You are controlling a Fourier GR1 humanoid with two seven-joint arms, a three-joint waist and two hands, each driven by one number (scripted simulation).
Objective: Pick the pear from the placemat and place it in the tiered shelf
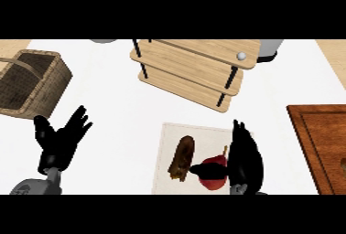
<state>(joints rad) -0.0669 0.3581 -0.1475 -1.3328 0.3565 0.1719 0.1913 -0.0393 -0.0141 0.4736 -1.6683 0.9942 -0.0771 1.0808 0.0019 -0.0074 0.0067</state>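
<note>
pear (215, 182) sits on the placemat (177, 137) beside a brown food item (182, 157), not yet lifted. right hand (245, 160) is against its right side, fingers straight and pressed together, thumb laid across it, which looks like the setup for closing a side grasp. left hand (59, 139) rests at lower left, fingers spread, leaving the path to the shelf (192, 68) free.
</note>
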